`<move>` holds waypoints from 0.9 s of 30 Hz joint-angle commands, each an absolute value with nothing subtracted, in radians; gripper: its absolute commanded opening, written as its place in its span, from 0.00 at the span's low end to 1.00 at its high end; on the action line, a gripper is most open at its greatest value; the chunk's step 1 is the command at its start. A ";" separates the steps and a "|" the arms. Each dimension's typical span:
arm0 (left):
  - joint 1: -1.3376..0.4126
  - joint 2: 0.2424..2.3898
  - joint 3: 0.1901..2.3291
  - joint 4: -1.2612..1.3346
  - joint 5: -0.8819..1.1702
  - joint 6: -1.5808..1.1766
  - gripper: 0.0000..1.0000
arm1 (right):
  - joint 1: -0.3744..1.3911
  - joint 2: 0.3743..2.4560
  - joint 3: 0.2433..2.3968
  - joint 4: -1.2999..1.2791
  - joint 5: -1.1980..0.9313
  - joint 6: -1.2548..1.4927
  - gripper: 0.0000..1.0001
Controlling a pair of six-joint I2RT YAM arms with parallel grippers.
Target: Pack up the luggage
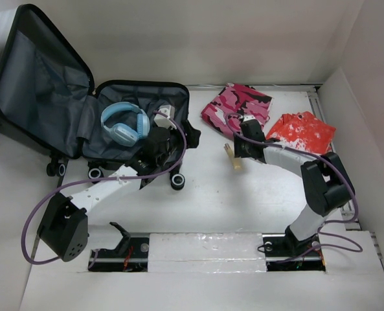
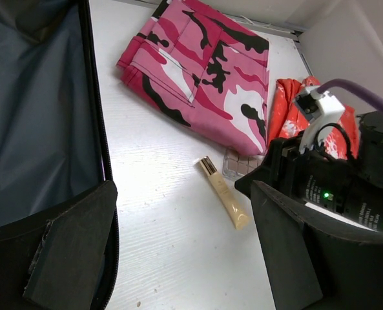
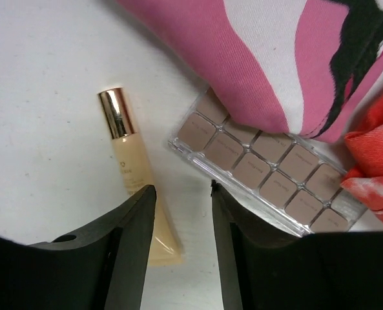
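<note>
**Markings.** The cream tube (image 3: 130, 169) with a gold cap carries faint print, too small to read. The casing of the right arm (image 2: 336, 194) also bears small white lettering, likewise unreadable.

**Right gripper** (image 3: 181, 194). The jaws stand a little apart with bare table showing between them, and nothing is held. One of its fingers (image 3: 130, 245) overlaps the lower end of the tube; I cannot tell whether it is touching. Just beyond the other finger lies a clear palette (image 3: 262, 169) of brown squares, partly tucked under the pink camouflage garment (image 3: 275, 58). A red garment (image 3: 372, 174) sits at that side.

**Left gripper** (image 2: 181, 213). The jaws are wide apart and nothing is held.

**Luggage** (image 1: 46, 84). It lies open, with the lid propped back and the grey lining exposed. The left gripper hangs at its right-hand rim, and one finger (image 2: 68, 252) is over the dark edge. Blue headphones (image 1: 124, 123) rest inside, near that gripper. The luggage is well apart from the right gripper, to its left across bare table (image 1: 204, 201).
</note>
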State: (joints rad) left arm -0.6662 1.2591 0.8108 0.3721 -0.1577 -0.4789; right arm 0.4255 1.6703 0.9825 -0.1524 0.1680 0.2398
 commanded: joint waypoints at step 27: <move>-0.657 1.080 0.815 0.380 -0.255 -0.469 0.80 | 0.638 1.637 0.977 -0.101 0.255 0.351 0.56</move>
